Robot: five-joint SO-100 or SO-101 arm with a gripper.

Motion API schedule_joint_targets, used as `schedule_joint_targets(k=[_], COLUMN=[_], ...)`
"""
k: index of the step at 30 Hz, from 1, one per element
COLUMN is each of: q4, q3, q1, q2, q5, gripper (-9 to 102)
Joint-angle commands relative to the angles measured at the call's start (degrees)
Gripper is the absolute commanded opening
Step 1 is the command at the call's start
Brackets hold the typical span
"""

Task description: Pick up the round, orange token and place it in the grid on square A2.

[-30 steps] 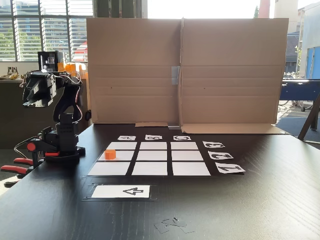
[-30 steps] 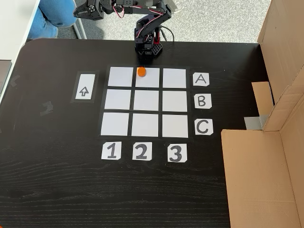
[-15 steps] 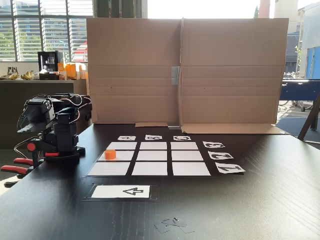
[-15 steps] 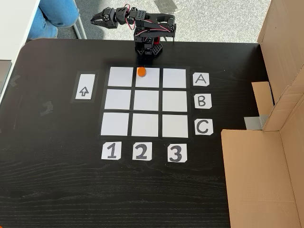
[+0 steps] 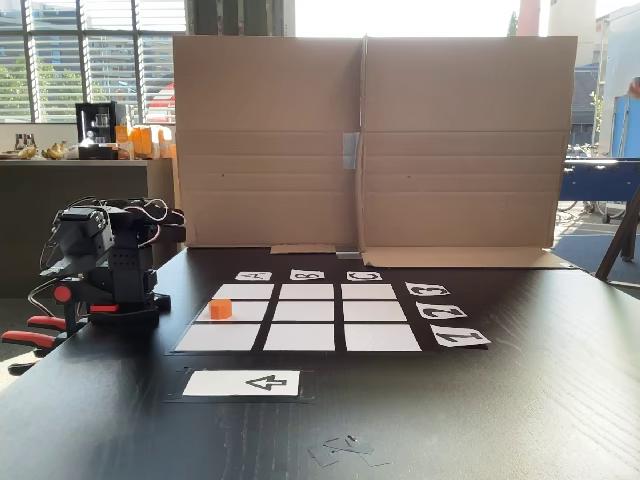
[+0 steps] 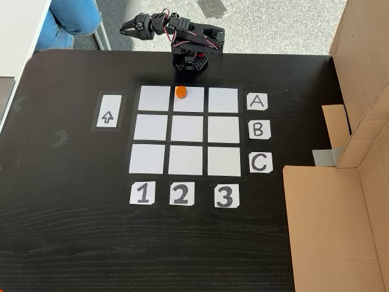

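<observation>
We see the token sitting at the arm-side edge of square A2 in the grid. Our claw hangs off the worktop, slightly spread, holding nothing.

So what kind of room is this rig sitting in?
Probably an office or lab demo corner: a dark table with a cardboard backdrop, big windows with blinds, and a coffee machine on a counter behind.
</observation>
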Motion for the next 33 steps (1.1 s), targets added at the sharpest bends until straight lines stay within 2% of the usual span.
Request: schedule_joint_targets(k=[1, 10, 33], q4=[1.76, 5.45, 5.45], q3=[0.18, 0.18, 0.18], q1=[0.53, 0.7, 1.41], q2=[1.23, 1.32, 1.32], q5=[-0.7, -0.79, -0.62], gripper=[-1, 0, 0])
